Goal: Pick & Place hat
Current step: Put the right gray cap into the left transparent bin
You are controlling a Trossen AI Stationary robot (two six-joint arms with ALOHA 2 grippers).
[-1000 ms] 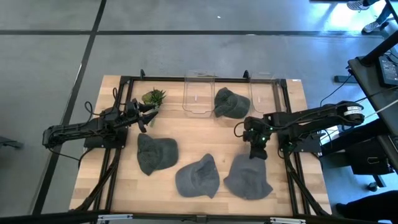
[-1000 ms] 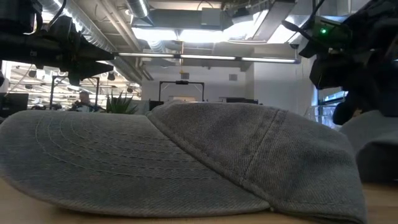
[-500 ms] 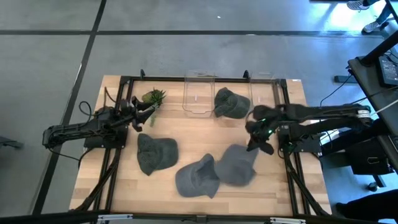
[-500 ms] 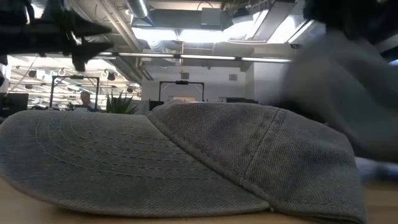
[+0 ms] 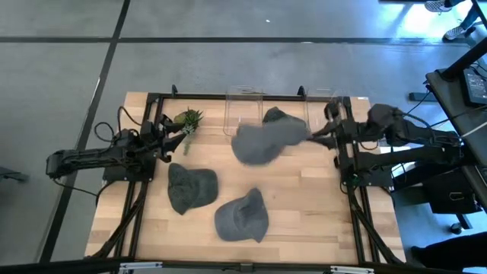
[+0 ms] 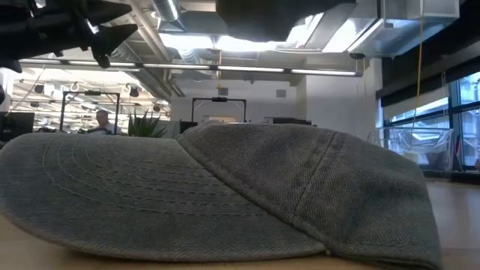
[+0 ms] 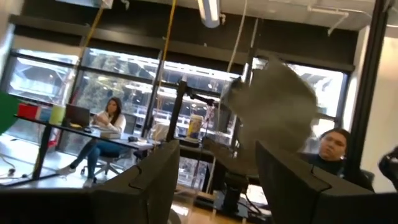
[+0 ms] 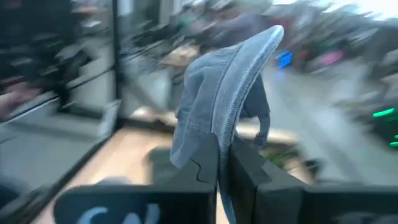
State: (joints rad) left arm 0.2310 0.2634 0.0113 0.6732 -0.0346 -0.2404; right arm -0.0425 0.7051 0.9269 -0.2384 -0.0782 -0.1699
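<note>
A grey denim hat [image 5: 259,141] hangs in the air over the far middle of the table, with my right gripper [image 5: 313,133] shut on it; in the right wrist view the hat [image 8: 231,81] rises past the gripper [image 8: 224,163]. Two more grey hats [image 5: 190,187] [image 5: 242,216] lie on the table. Another hat [image 5: 275,116] sits partly behind the held one, at the clear bins. My left gripper [image 5: 173,135] stands open at the table's left, nothing between its fingers [image 7: 155,183]. My right gripper pinches an edge of the hat [image 8: 219,127] between its two fingers. The fingers lie level and come from the table's right. The hat is lifted clear of the table and stretches out from the fingers toward the table's left.
Two clear bins [image 5: 242,114] [image 5: 323,105] stand at the far edge. A small green plant [image 5: 188,119] lies just past my left gripper. A black frame [image 5: 152,99] runs round the table. The near hat [image 6: 225,187] fills the low view. People [image 7: 104,121] [image 7: 336,146] are in the room beyond.
My right gripper has risen and gone toward the far edge, turning from pointing down to level, still shut on the hat. The hat has come off the near right of the table and swung up, clear of it. My left gripper has tipped upward.
</note>
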